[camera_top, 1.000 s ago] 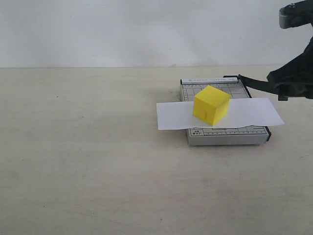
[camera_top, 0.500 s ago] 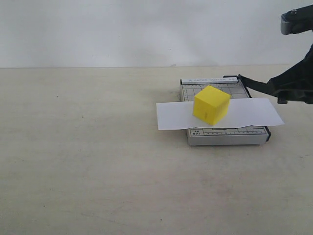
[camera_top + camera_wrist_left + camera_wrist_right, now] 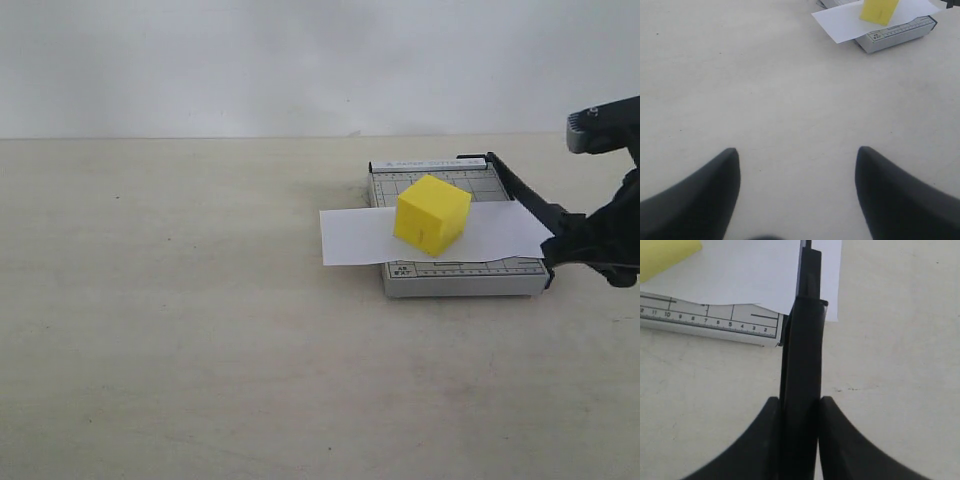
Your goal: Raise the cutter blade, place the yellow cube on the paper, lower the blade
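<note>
The yellow cube (image 3: 432,213) rests on the white paper (image 3: 355,238), which lies across the grey cutter board (image 3: 460,280). The black cutter blade (image 3: 525,195) lies low along the board's right edge, over the paper. My right gripper (image 3: 578,245) is shut on the blade's handle end (image 3: 802,390), one finger on each side, with the paper (image 3: 755,275) and a corner of the cube (image 3: 662,255) just beyond. My left gripper (image 3: 797,152) is open over bare table, far from the cube (image 3: 880,10) and the board (image 3: 895,37).
The pale table top (image 3: 200,330) stretches wide to the left and in front of the cutter. A white wall (image 3: 300,60) stands behind the table's far edge. My left arm does not show in the exterior view.
My right gripper has come down with the blade handle. The blade has swung from raised to low along the board's right edge, covering the paper's right end.
</note>
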Robot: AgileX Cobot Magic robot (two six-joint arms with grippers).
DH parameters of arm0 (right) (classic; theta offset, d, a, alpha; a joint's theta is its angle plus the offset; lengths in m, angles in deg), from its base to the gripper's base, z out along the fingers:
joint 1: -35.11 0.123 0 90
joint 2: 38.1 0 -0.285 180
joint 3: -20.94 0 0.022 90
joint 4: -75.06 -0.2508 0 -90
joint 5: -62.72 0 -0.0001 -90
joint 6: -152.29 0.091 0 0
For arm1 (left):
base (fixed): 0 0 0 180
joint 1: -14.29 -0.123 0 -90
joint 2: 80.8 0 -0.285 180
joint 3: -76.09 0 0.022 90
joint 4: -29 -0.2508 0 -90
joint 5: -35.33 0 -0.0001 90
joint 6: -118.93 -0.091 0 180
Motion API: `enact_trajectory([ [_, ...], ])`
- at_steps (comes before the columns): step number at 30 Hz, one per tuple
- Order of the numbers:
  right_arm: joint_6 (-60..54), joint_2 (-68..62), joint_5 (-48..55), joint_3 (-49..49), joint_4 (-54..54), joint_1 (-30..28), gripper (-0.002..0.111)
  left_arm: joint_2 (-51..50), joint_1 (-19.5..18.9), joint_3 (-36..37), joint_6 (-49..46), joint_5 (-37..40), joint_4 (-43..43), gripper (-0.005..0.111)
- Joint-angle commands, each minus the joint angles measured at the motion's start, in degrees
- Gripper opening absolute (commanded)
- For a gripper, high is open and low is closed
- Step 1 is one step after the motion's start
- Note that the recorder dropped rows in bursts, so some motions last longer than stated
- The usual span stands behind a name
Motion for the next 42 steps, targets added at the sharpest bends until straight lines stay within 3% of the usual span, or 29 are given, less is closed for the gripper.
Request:
enact_trajectory([
  [1, -1.3, -0.8, -1.4, 4.6, -3.6, 0.2, 0.007, 0.3, -0.1, 0.3, 0.5, -0.5, 0.1, 0.063],
  [25, 0.4, -0.8, -9.6, 16.5, -3.6, 0.2, 0.007, 0.3, -0.1, 0.3, 0.5, -0.5, 0.1, 0.063],
  [42, 0.8, -0.8, -9.7, 17.1, -3.9, 0.2, 0.007, 0.3, -0.1, 0.3, 0.5, -0.4, 1.0, 0.063],
])
